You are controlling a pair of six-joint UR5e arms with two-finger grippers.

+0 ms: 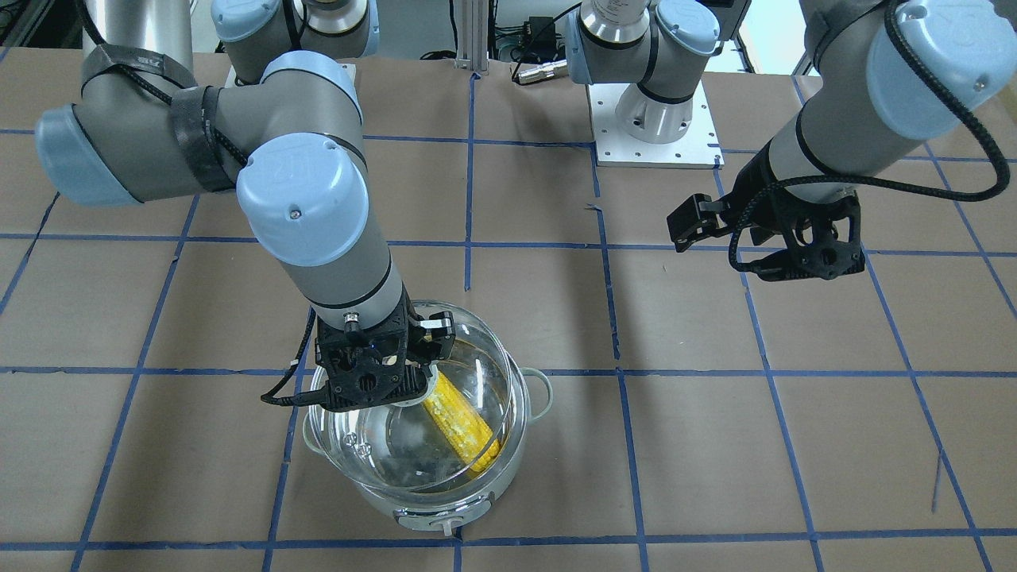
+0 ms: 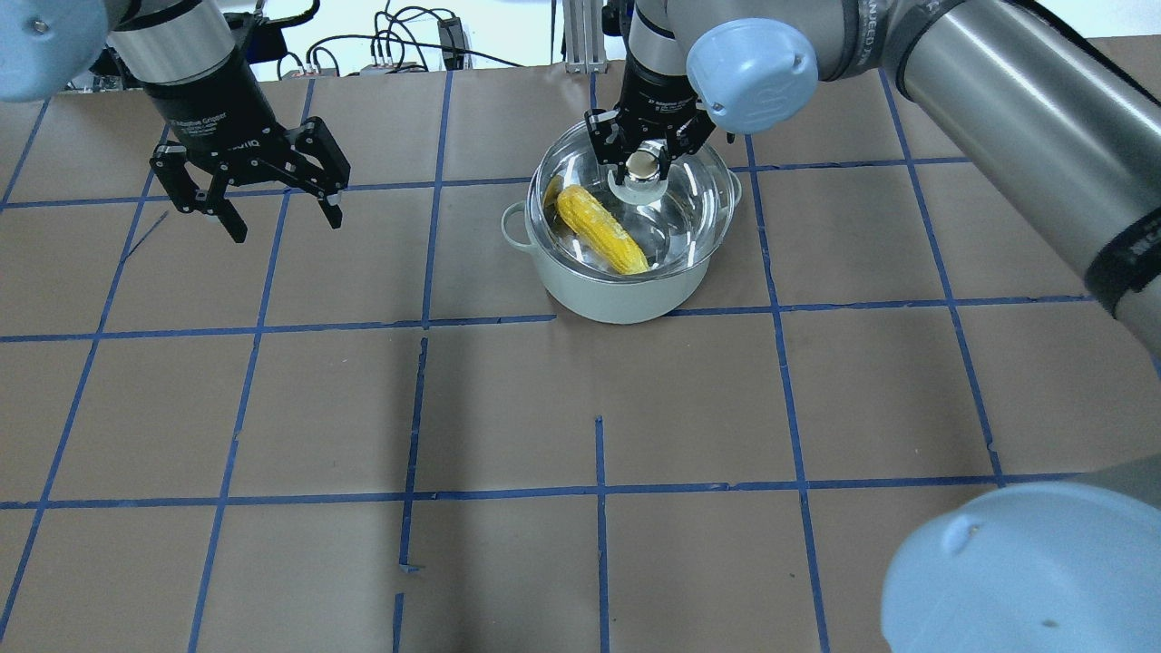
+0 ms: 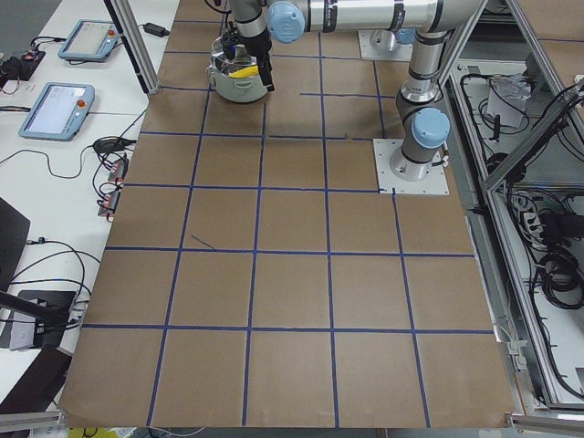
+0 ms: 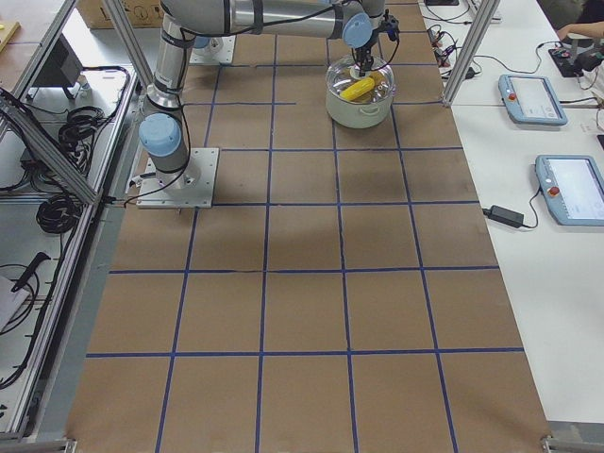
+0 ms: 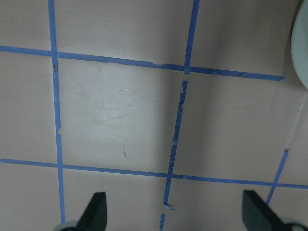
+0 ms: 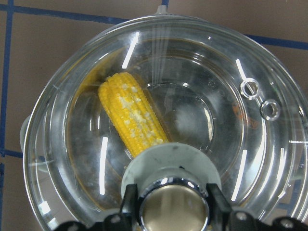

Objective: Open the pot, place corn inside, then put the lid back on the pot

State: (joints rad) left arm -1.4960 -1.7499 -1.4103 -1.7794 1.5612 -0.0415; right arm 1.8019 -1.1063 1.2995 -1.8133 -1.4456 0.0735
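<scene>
Glass lid (image 6: pixel 231 86), knob (image 6: pixel 173 210) within right claw (image 2: pixel 644 164)

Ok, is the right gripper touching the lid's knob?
Touching. In the right wrist view, the right gripper has a finger against each side of the knob of the lid.

Brown paper is covering the tabletop (image 3: pixel 292 292), and blue tape lines (image 3: pixel 256 251) are crossing it in a grid. Along the left of the left-end view a white bench (image 3: pixel 64 210) is carrying two screen pendants (image 3: pixel 57 109). An aluminium post (image 3: pixel 130 46) is rising at the upper left, and black cables (image 3: pixel 558 265) are hanging at the right.
</scene>
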